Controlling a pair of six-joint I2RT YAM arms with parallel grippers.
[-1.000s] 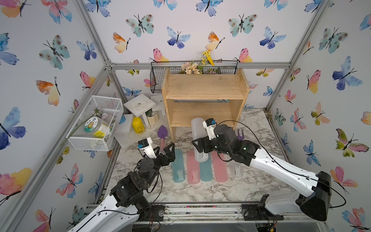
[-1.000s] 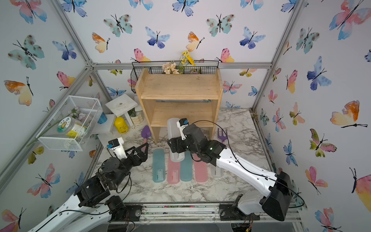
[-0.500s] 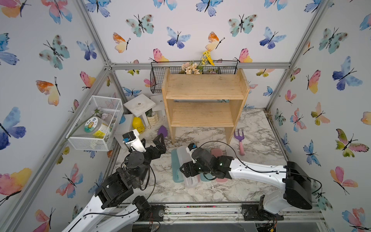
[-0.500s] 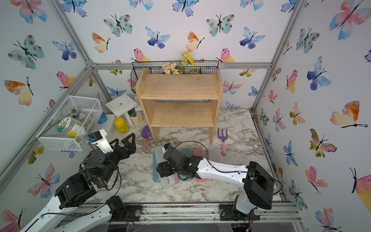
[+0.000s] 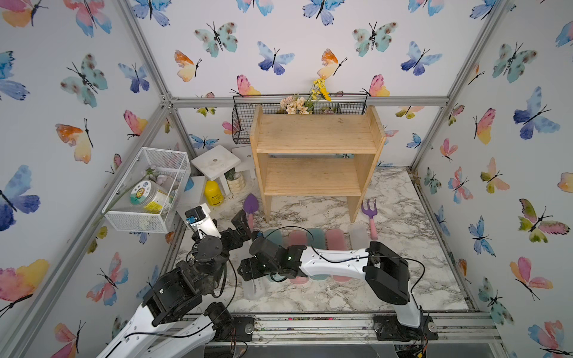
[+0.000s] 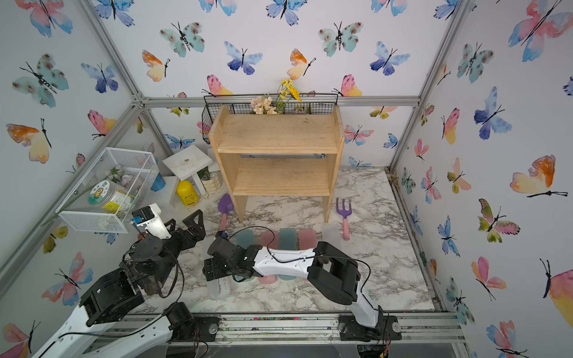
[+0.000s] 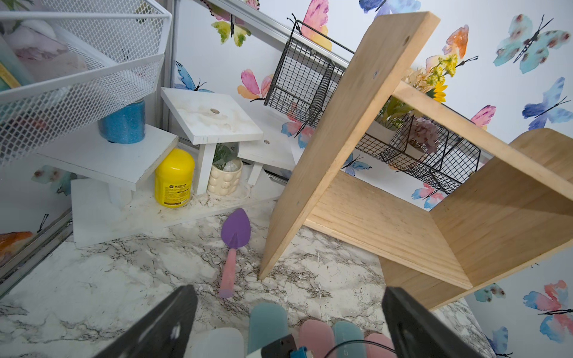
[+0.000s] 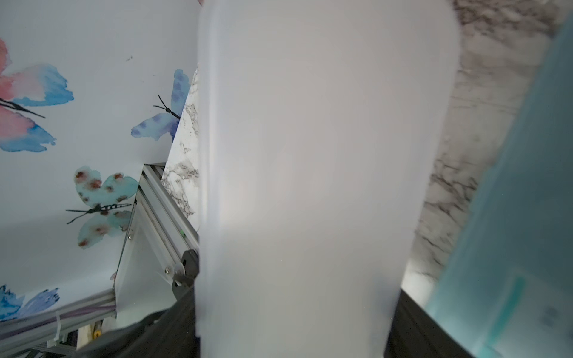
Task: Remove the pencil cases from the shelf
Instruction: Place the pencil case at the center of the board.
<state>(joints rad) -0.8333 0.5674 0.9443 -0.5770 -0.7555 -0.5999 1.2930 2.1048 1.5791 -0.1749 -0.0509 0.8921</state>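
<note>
Shelf inspected: both tiers bare, nothing of the task left on it. Five cases lie flat in a row on the table just before the shelf's legs, side by side, each with its long axis running from the shelf toward the front rail. The sixth, a white case, is pinched by the right hand, its jaws closed on the case's flanks near its middle. The right wrist view shows the frosted body running out between them. From the hand the case extends both toward the shelf and toward the rail. It is parallel with the row and just beside the teal case at the row's left-arm end, and it sits further from the shelf than its neighbours. Whether its underside rests on the table cannot be told. The left hand hangs spread and empty between this case and the shelf, near the trowel, touching nothing. Judgement: the last placement is at hand and only the release is owed, which falls to the right hand. Since the case lies on both sides of the jaws, the withdrawal should go upward. The left hand stands close on the shelf side, so a knock is possible.
</note>
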